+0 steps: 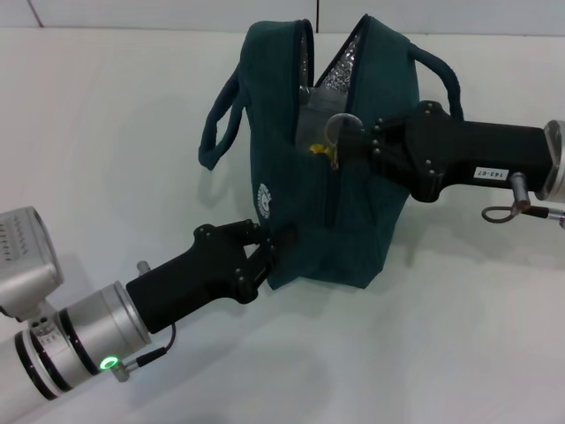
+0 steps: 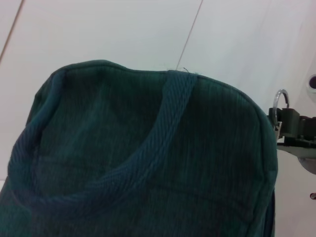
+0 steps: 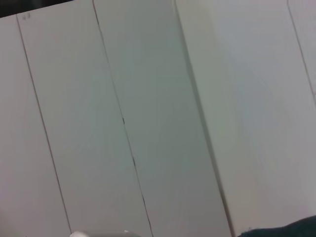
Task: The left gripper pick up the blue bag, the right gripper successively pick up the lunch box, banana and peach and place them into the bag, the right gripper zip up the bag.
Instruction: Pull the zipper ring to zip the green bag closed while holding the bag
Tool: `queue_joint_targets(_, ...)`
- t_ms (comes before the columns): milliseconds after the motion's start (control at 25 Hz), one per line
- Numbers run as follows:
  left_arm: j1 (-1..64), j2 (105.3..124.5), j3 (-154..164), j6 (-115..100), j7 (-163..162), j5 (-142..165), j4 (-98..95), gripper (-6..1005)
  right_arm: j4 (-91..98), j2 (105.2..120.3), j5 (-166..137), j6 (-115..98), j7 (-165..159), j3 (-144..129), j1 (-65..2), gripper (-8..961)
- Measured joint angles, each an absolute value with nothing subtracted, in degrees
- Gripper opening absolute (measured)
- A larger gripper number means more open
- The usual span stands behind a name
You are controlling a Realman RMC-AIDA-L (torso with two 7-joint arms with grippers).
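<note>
The blue bag [image 1: 344,177] stands upright on the white table, its top zip open and its silver lining [image 1: 340,66] showing. My left gripper [image 1: 267,252] is closing on the bag's lower front corner. My right gripper [image 1: 338,141] is at the open zip on the bag's side, shut on the zip's pull ring. A clear lunch box [image 1: 311,119] shows inside the bag, and a small yellow piece of the banana [image 1: 321,152] shows at the gripper's tip. The peach is hidden. The bag [image 2: 148,163] fills the left wrist view; a corner of it [image 3: 291,229] shows in the right wrist view.
The white table [image 1: 106,132] has panel seams. The bag's two handles [image 1: 216,124] hang out to either side. A wire ring [image 1: 499,212] hangs under my right wrist.
</note>
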State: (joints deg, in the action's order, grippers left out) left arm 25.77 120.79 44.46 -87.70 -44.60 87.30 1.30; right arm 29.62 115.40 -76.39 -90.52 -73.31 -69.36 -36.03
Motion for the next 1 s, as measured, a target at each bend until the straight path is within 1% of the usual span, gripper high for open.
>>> queue_joint_targets(80,25.81,120.79,44.47,-87.69,-44.37,87.30,1.58,136,29.62,115.40,-76.29,-90.52,-73.34,-69.29,-35.85,19)
queue_joint_targets(280,25.89,120.76,44.66,-87.41,-42.79,87.34,2.41,96,29.61,115.52,-74.46,-90.81,-73.82,-69.26,-35.62,20)
queue_joint_targets(720,25.59,120.71,45.76,-87.29,-36.65,88.90,4.92,64,28.49,115.62,-66.25,-86.65,-74.60,-69.28,-34.49,20)
queue_joint_targets(1000,25.48,120.73,45.38,-89.78,-37.07,87.77,5.04,106,28.24,115.66,-66.12,-86.73,-74.62,-70.12,-34.44,21)
